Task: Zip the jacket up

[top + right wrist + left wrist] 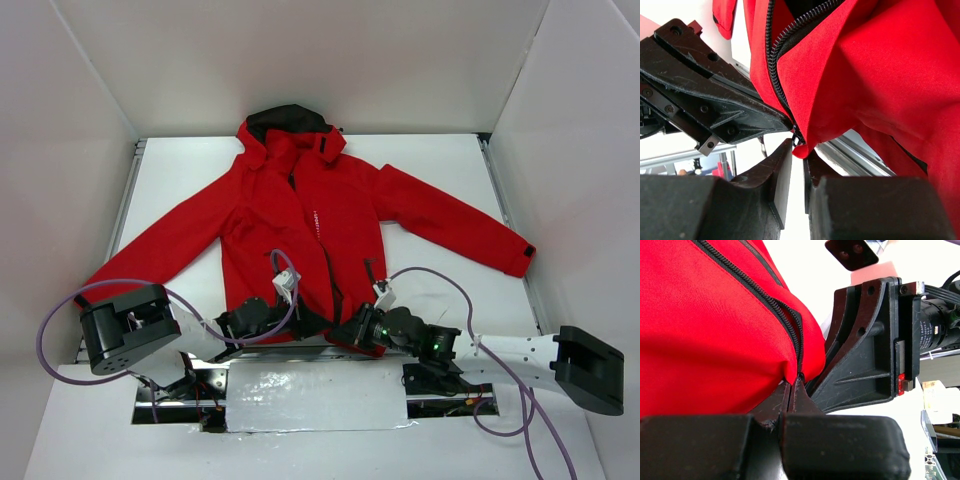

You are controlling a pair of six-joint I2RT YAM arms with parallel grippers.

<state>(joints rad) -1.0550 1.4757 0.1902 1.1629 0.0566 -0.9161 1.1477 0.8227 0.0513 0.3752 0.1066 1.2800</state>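
Note:
The red jacket [330,200] lies flat on the white table, hood at the far end and hem toward the arms. Its front zipper [322,240] stands unzipped, the two black tooth rows [785,315] parted. My left gripper [308,320] is at the hem; in the left wrist view it [791,380] is shut on the hem at the foot of one tooth row. My right gripper [352,330] sits right beside it. In the right wrist view its jaws [800,150] stand narrowly apart, pinching the red hem corner [804,150] where the other tooth row [772,65] ends at a small metal piece.
Both sleeves [150,250] [460,225] spread out toward the side walls. A metal rail [865,155] runs along the table's near edge under the hem. A shiny panel [315,395] lies between the arm bases. Purple cables [60,310] loop from each arm.

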